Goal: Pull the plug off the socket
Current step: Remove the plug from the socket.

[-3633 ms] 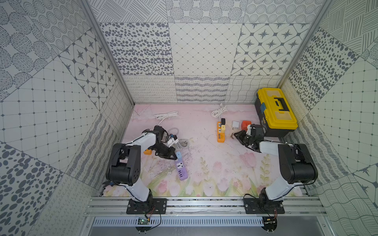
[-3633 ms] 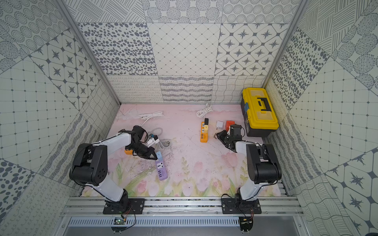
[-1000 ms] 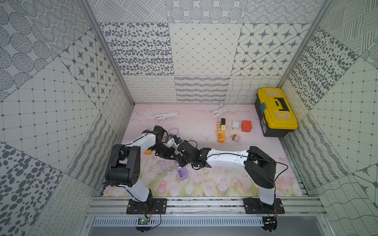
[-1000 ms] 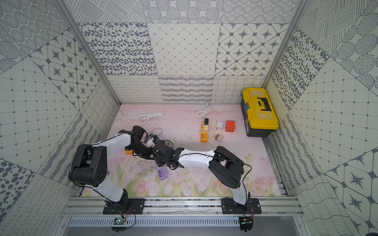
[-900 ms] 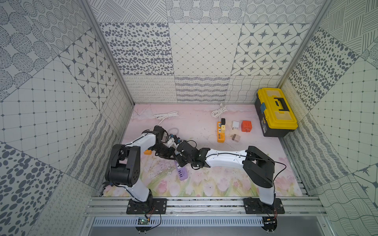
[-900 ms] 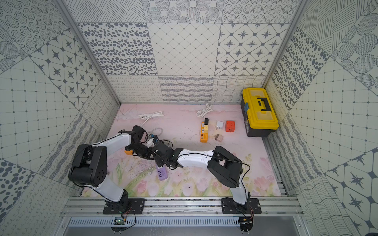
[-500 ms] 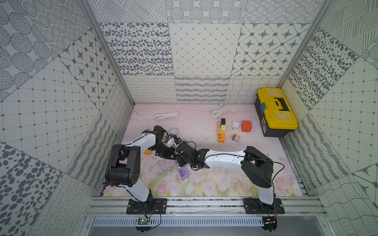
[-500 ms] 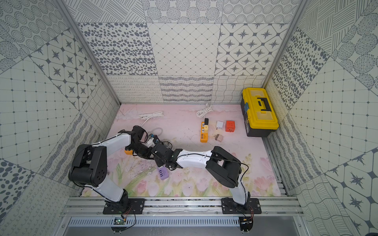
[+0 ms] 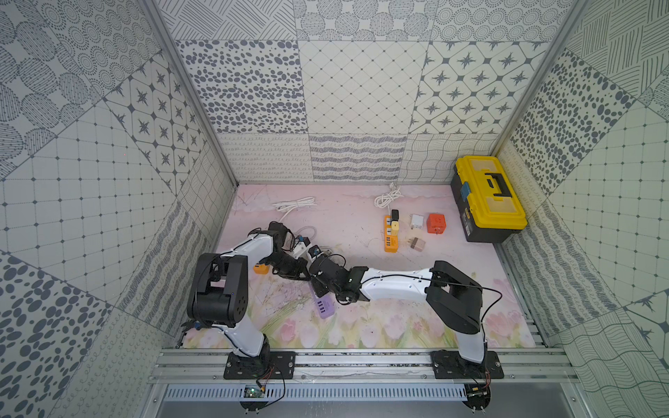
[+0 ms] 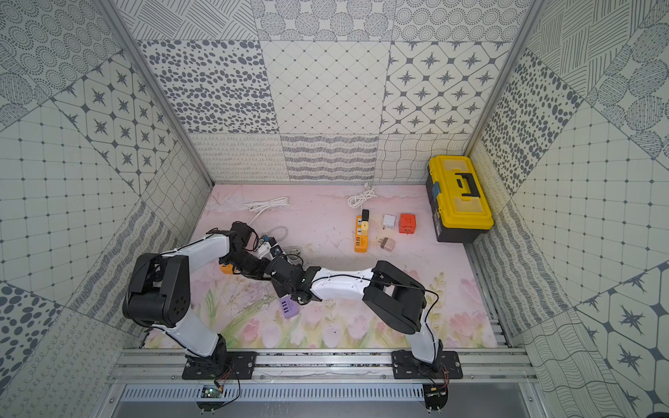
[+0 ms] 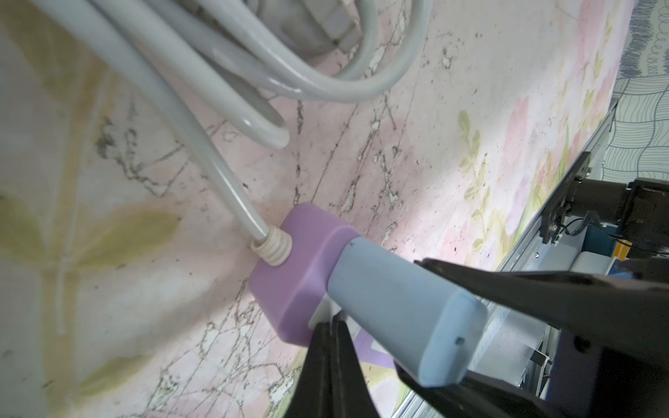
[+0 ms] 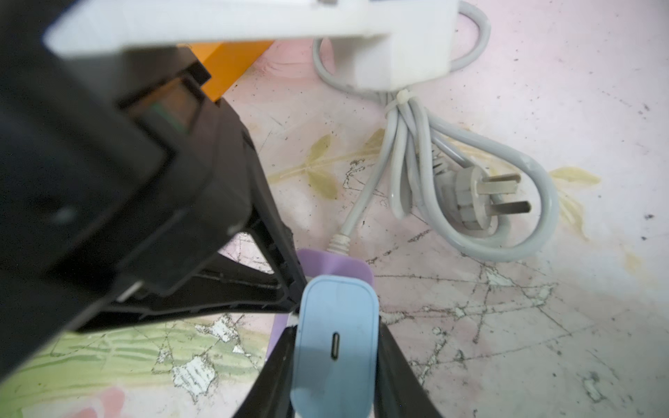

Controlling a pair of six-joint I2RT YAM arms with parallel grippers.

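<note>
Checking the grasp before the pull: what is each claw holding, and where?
Right claw: shut on the blue plug, across its opposite sides. Left claw: shut, holding nothing, tip against the purple socket strip.

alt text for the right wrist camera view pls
A light blue USB charger is clamped in the right end effector, plugged into a purple power strip that the shut left end effector rests on beside it. Beyond lies a tied grey cable with its pronged plug on the pink floral mat.
</note>
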